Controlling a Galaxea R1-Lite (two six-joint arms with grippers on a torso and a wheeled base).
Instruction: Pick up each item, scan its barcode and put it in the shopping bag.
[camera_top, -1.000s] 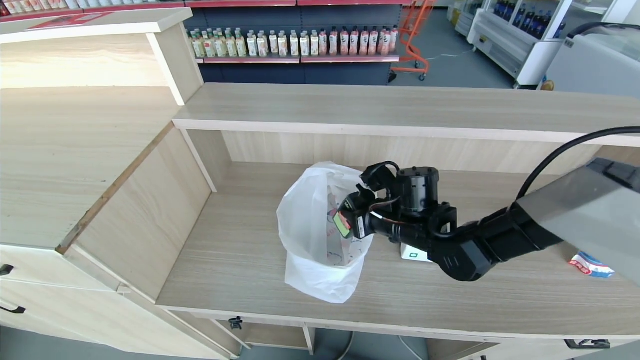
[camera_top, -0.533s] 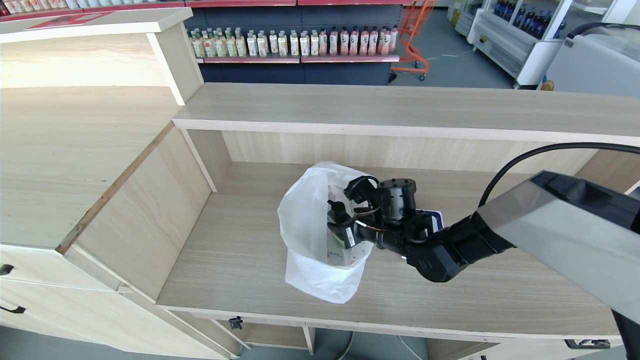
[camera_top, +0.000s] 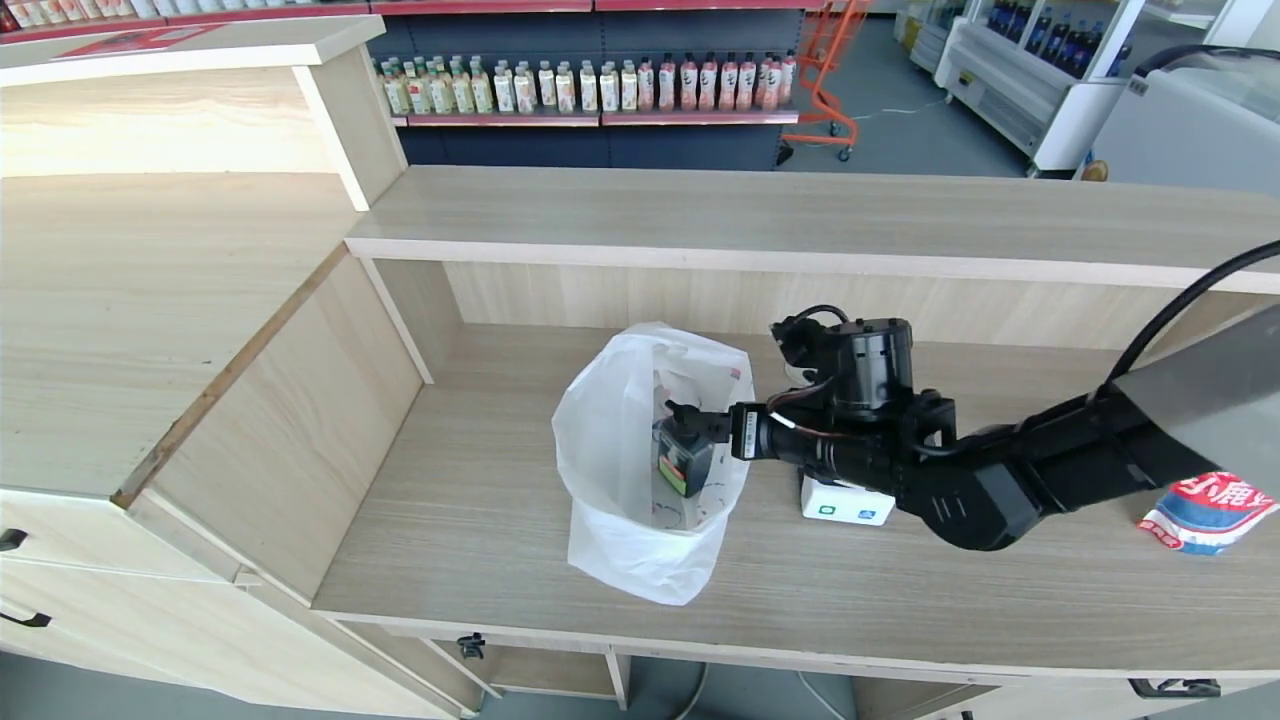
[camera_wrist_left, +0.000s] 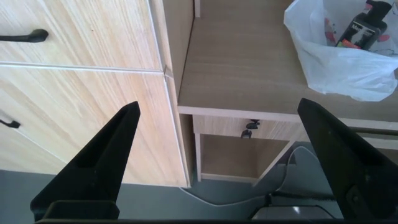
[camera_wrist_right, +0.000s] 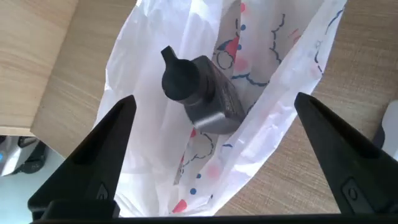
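Shop checkout w/ a pale wood counter (camera_top: 480, 520), drink shelves in the bkgd. White plastic bag (camera_top: 610, 450) stands open-mouthed mid-counter. R gripper (camera_wrist_right: 214, 98) is at the bag's mouth, coming in from the bag's right side, fingers spread wide w/ nothing clamped btwn them. Bottle (camera_top: 683, 465), dark w/ a black cap and a green/red label, sits inside the bag, just past the fingertips and clear of both fingers. It looks tilted, but can't say if it rests on the bag's bottom or leans on the bag's wall. Small white scanner (camera_top: 845, 505) sits on the counter just right of the bag, partly under the R arm. Red/white/blue packet (camera_top: 1205, 510) lies well right of the bag, near the counter's right end. L gripper (camera_wrist_left: 219, 104) hangs off the counter's front edge and to the bag's left, above the counter top's level, fingers wide apart, holding nothing, w/ drawer fronts and floor beneath it.
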